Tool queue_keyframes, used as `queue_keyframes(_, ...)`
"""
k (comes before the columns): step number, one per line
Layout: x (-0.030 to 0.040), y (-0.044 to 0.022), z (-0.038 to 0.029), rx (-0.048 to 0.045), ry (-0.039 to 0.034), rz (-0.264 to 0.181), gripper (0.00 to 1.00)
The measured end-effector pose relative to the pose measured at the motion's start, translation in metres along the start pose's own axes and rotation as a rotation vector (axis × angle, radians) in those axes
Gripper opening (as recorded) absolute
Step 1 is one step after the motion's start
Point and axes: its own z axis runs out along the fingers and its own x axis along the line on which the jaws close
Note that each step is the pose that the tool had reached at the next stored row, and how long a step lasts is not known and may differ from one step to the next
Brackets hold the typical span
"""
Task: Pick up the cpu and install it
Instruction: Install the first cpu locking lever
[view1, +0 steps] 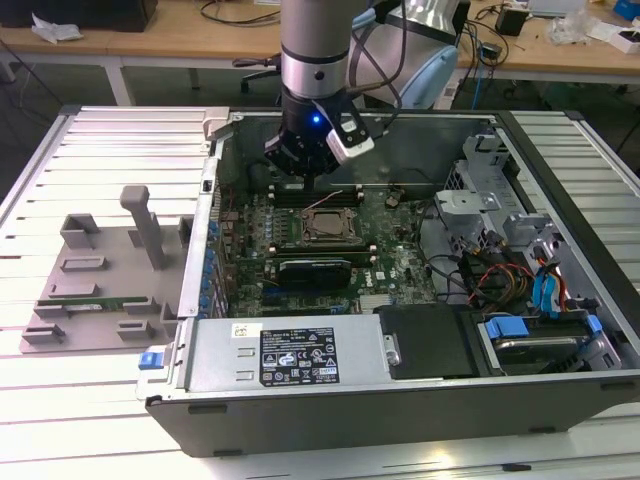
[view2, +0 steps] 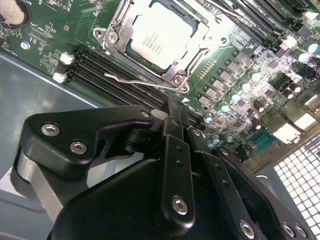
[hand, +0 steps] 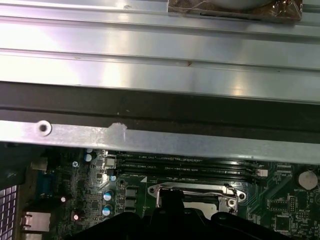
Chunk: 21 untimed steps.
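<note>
The cpu (view2: 159, 37) already sits in its socket frame (view2: 118, 21). My gripper (view2: 172, 116) hangs above, pinched together, seemingly holding nothing; any next move needs care around the retention lever (view2: 140, 80).

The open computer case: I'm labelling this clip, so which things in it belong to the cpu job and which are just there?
Part of the job:
- cpu, seated in its socket frame on the motherboard
- gripper, above the board beside the socket

Just there:
- memory slots
- graphics card
- power supply
- grey fixture outside the case
</note>
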Motion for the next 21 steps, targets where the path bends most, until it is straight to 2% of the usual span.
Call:
queue_keyframes(6, 0.0000, -0.0002, 0.0041, 0.0000, -0.0001, 0.000, 0.11)
queue_keyframes(13, 0.0001, -0.0006, 0.0144, 0.0000, 0.0000, 0.000, 0.11)
queue_keyframes(15, 0.0002, 0.0011, 0.0189, 0.0001, 0.0000, 0.000, 0.11)
queue_keyframes(21, -0.0013, 0.0052, 0.0242, 0.0001, -0.0001, 0.000, 0.11)
